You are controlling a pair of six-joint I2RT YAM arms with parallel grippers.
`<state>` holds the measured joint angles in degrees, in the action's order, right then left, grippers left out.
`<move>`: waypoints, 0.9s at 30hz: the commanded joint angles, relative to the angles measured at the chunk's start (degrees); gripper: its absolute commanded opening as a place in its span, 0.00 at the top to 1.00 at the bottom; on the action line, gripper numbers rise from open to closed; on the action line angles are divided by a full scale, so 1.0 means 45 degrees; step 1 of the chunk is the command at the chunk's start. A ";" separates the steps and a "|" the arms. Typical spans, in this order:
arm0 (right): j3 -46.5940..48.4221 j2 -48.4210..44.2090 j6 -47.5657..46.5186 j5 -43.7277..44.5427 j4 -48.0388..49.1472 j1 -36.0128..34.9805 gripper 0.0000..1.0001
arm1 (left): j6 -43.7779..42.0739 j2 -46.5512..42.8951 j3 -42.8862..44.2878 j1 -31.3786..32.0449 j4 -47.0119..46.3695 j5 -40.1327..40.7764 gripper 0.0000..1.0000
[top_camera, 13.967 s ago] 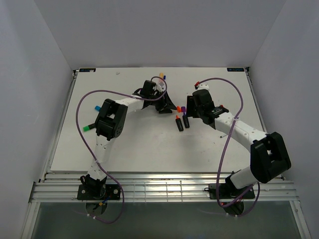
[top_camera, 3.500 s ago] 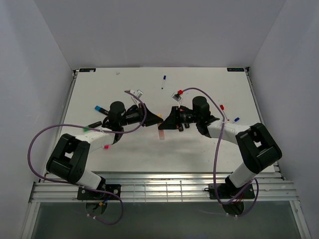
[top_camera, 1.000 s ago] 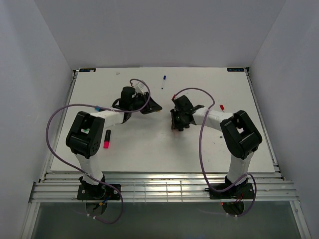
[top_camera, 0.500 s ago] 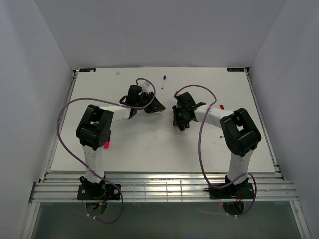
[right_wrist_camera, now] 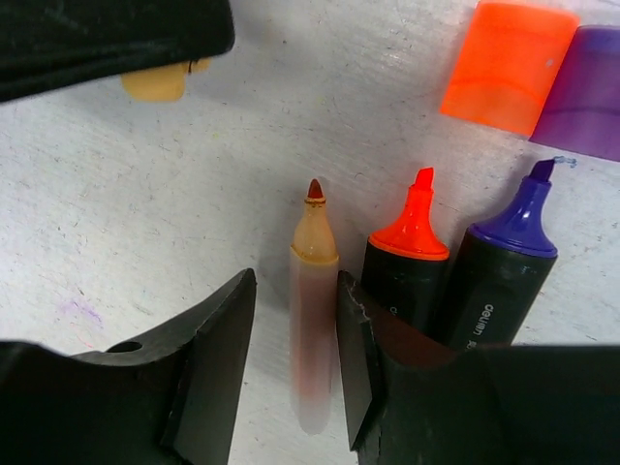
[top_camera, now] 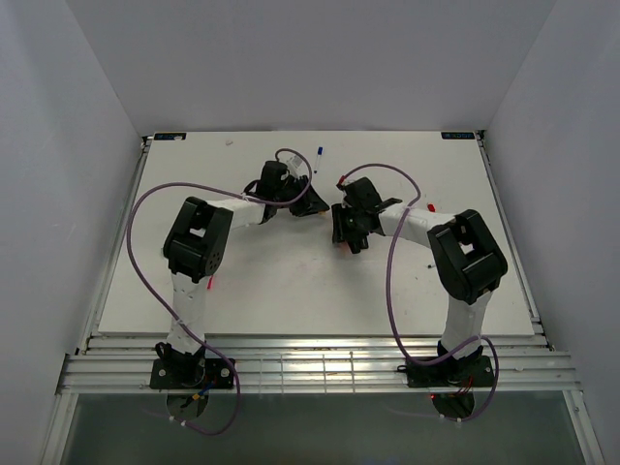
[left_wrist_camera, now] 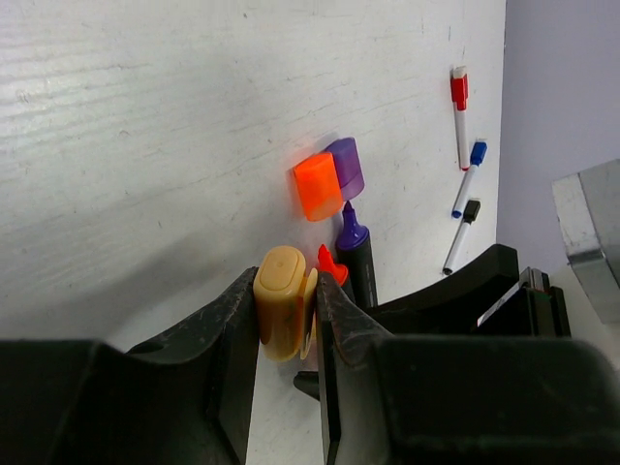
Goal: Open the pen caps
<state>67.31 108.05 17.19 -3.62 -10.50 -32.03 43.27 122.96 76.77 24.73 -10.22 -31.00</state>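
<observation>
Left fingers (left_wrist_camera: 244, 312) clamped on 1 tan cap (left_wrist_camera: 284, 302); 1 orange cap (left_wrist_camera: 317, 186) and 1 purple cap (left_wrist_camera: 346, 168) lie touching each other on the tabletop (left_wrist_camera: 145, 145) just beyond the tips. Right fingers (right_wrist_camera: 355, 334) apart, straddling 1 uncapped tan pen (right_wrist_camera: 312, 310). 2 uncapped markers, 1 orange marker (right_wrist_camera: 407, 254) and 1 purple marker (right_wrist_camera: 504, 271), lie just outside one finger; 3 thin pens (left_wrist_camera: 468, 179) lie well beyond.

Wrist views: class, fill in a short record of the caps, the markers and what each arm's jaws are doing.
left jaws: shut on the tan cap
right jaws: open, one on either side of the tan marker
tan marker: uncapped, tip bare, blurred in the right wrist view
orange cap: off, lying on the table, touching the purple cap
orange marker: uncapped
purple marker: uncapped, right beside the orange marker
</observation>
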 commanded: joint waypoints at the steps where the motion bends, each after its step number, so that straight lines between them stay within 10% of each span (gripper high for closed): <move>1: 0.0199 -0.0825 -0.0402 -0.0231 0.0340 0.0126 0.55 | -0.0200 0.0136 0.0887 0.0070 0.0551 0.0228 0.90; 27: -0.1831 -0.4811 -0.0597 -0.0114 0.0439 0.1805 0.53 | -0.0025 0.1563 0.2724 0.0637 0.1957 0.0757 0.66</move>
<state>60.53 88.53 15.57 -4.08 -9.74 -24.38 43.46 130.47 86.39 27.22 -3.99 -28.69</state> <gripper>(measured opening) 0.473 0.360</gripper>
